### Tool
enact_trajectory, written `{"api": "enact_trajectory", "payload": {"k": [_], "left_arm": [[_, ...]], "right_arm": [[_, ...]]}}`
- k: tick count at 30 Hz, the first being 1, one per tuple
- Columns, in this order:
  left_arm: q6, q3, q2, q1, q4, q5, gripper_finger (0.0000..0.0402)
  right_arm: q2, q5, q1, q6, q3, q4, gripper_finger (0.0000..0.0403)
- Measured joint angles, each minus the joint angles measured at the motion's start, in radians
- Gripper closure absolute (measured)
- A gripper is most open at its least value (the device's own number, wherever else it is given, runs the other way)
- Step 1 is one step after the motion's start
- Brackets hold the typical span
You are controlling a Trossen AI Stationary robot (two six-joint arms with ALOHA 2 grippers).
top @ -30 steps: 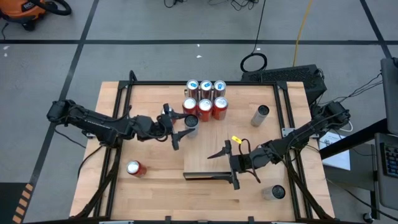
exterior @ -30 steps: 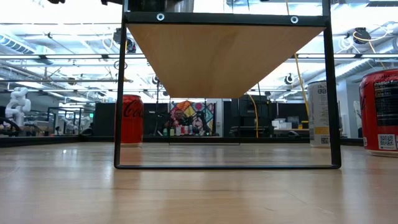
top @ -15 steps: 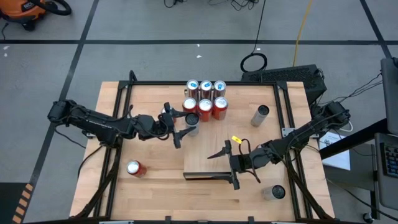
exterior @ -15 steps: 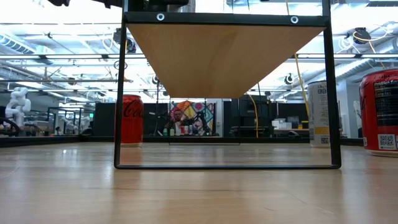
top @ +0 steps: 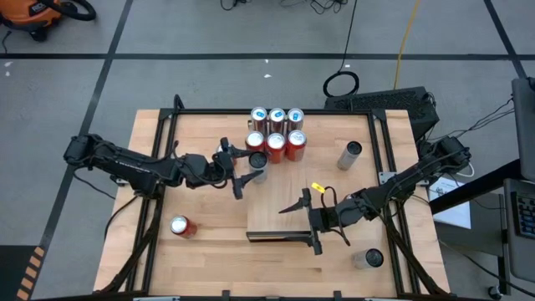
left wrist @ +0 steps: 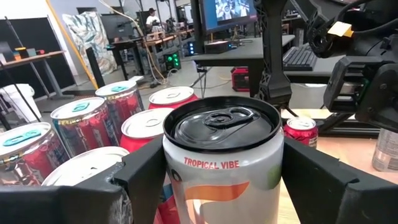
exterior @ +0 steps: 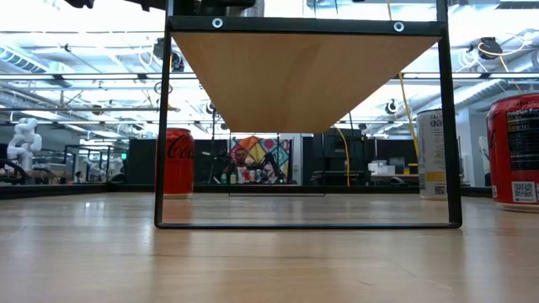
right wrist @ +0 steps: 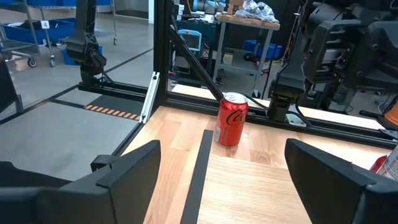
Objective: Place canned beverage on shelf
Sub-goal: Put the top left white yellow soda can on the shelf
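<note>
The shelf [top: 280, 201] is a pale wood panel on a black frame; the low view shows its underside [exterior: 303, 76]. Six cans [top: 276, 132] stand at its far end. Just nearer, a white can marked "Tropical Vibe" [left wrist: 222, 155] stands upright at the shelf's left edge [top: 256, 171]. My left gripper [top: 242, 171] is level, and its open fingers stand close on either side of this can. My right gripper [top: 311, 222] waits open over the shelf's near end, with nothing between its fingers [right wrist: 217, 180].
A red cola can [top: 180, 226] stands on the tabletop at the near left and also shows in the right wrist view [right wrist: 231, 118]. A grey can [top: 351, 155] stands right of the shelf, another [top: 369, 259] near the right front corner. Black frame rails run along the table's sides.
</note>
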Motion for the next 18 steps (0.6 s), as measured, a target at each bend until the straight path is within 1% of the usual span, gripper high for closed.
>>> {"api": "enact_trajectory", "payload": {"k": [12, 18], "left_arm": [[0.003, 0.000, -0.005, 0.000, -0.005, 0.020, 0.0123], [0.000, -0.002, -0.030, 0.000, -0.025, 0.024, 0.0123]], "right_arm": [[0.000, -0.003, 0.000, 0.000, 0.000, 0.000, 0.0085], [0.000, -0.003, 0.000, 0.000, 0.000, 0.000, 0.0085]]}}
